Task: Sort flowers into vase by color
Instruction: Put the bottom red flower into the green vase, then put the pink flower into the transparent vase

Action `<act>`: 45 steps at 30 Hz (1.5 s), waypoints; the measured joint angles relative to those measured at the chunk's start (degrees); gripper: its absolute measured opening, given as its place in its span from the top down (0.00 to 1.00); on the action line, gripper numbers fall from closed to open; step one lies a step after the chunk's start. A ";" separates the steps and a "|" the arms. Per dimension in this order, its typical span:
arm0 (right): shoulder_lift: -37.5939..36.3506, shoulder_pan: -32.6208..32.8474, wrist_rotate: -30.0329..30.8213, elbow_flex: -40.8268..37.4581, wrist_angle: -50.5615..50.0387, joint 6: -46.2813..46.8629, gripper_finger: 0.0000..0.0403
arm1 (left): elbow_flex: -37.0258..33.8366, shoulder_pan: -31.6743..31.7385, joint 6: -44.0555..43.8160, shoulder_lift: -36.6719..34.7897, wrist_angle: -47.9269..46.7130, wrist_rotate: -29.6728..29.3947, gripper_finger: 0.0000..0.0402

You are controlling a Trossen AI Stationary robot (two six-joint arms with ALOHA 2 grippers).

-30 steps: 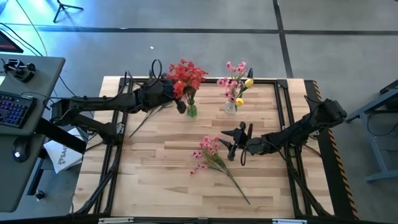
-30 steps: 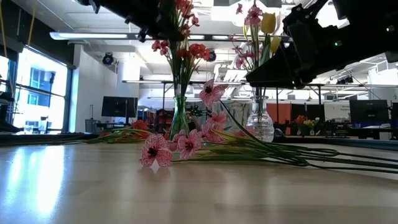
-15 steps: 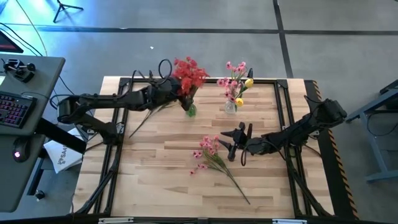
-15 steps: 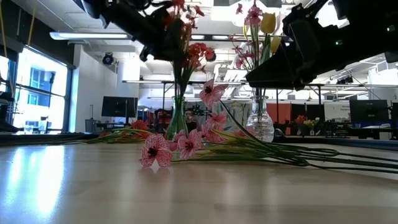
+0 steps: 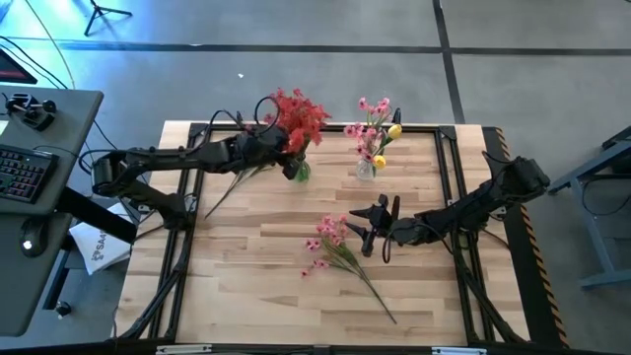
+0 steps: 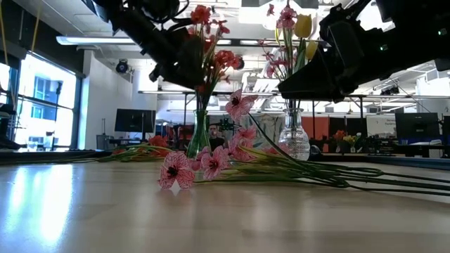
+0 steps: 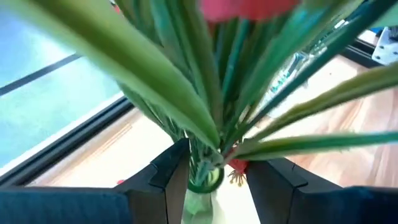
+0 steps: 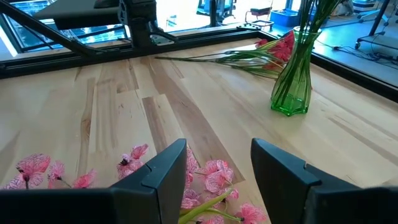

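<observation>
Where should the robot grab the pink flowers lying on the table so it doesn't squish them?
Probably the bare green stem, not the blooms. The pink flowers lie flat on the table, blooms toward the left arm's side and the stem trailing to the front edge. Coming straight down from above, fingers either side of the thin stem, looks safest. The right gripper hovers open just beside the blooms.

Floor [image 5: 296, 30]: grey, with dark lines.
Desk [image 5: 256, 286]: light wood planks.
Side table [image 5: 39, 148]: grey, holds a keyboard [image 5: 18, 170].
Window [image 6: 39, 98]: bright, on the left.
Ceiling lights [image 6: 91, 41]: long and white.
</observation>
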 joint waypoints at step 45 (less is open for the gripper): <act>0.07 9.76 -14.29 16.20 -46.48 16.80 0.56 | -0.08 -32.98 -8.48 -7.71 -18.59 -10.26 0.65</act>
